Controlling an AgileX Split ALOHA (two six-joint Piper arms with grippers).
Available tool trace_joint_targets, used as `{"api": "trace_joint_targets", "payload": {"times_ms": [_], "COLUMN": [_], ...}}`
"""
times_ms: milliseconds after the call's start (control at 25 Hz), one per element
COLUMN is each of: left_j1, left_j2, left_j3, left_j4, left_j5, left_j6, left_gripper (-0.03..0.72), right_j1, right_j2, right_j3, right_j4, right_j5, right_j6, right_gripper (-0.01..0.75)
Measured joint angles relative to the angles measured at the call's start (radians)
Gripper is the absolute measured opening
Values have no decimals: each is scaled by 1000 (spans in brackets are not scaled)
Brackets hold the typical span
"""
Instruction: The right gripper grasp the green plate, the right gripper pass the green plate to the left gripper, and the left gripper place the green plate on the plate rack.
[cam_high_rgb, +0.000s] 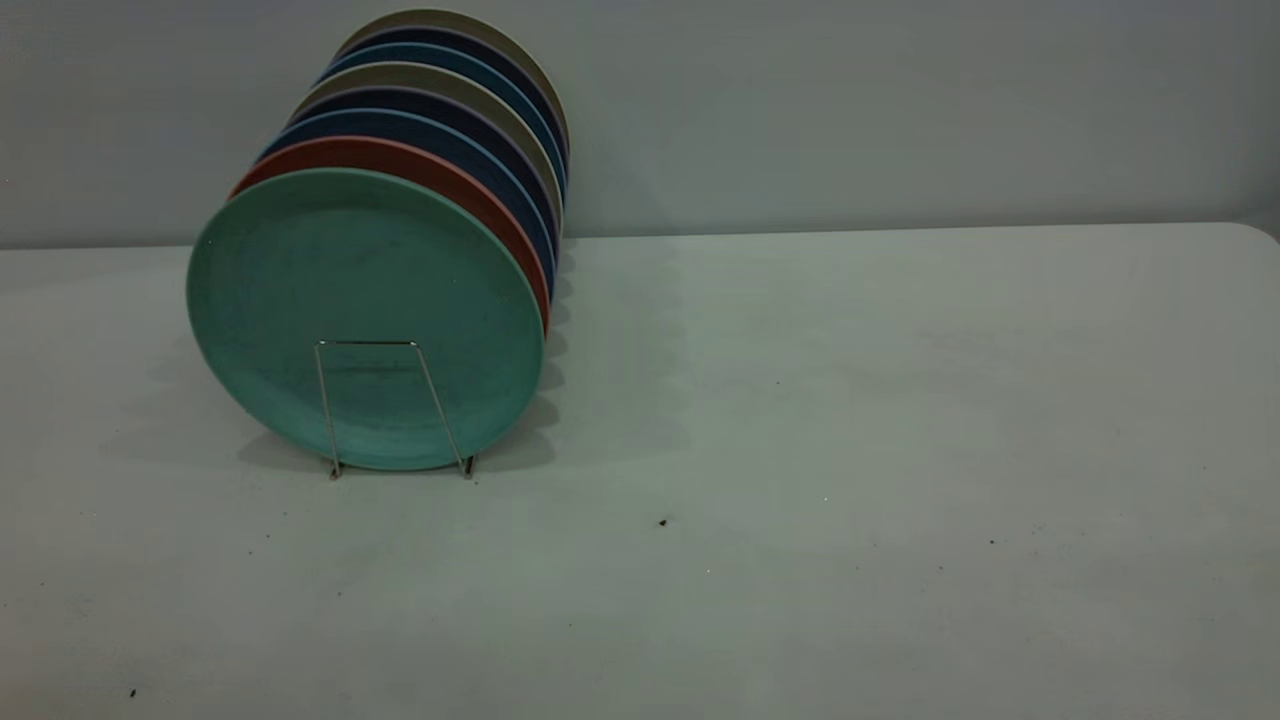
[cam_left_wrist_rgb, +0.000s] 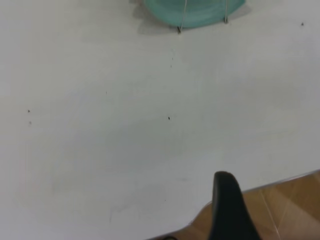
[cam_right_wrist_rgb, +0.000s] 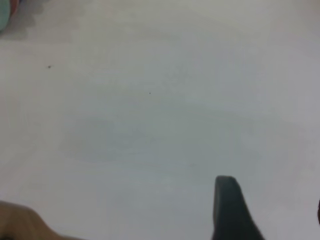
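Note:
The green plate (cam_high_rgb: 365, 315) stands upright in the front slot of the plate rack (cam_high_rgb: 390, 410) at the table's left, behind the front wire loop. Its lower edge also shows in the left wrist view (cam_left_wrist_rgb: 192, 12), with the rack's wire feet (cam_left_wrist_rgb: 178, 29). Neither arm shows in the exterior view. My left gripper (cam_left_wrist_rgb: 272, 200) hangs at the table's near edge, far from the plate; one black finger (cam_left_wrist_rgb: 227, 210) shows, with nothing against it. My right gripper (cam_right_wrist_rgb: 272, 202) is over bare table, open and empty, with one finger (cam_right_wrist_rgb: 227, 207) in view.
Behind the green plate, a salmon-red plate (cam_high_rgb: 430, 175), dark blue plates (cam_high_rgb: 440, 135) and beige plates (cam_high_rgb: 480, 40) fill the rack. The pale table (cam_high_rgb: 850, 450) stretches to the right. Brown floor (cam_left_wrist_rgb: 290, 205) shows past the table's edge.

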Motion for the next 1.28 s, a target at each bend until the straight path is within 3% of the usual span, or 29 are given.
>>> {"api": "trace_joint_targets", "payload": {"times_ms": [320,1280], "left_j1": [25,43], "left_j2": [-35,-61], "left_j3": [0,0], "left_j4": [0,-2], "left_j5": [0,7], "left_j6": [0,0], "left_gripper": [472,472], "right_j1": [-179,-180], "right_j2": [0,0], "right_j3": [0,0], "right_j4": [0,0], "right_j5": [0,0], "right_j6": [2,2], "right_gripper": [428,428]}}
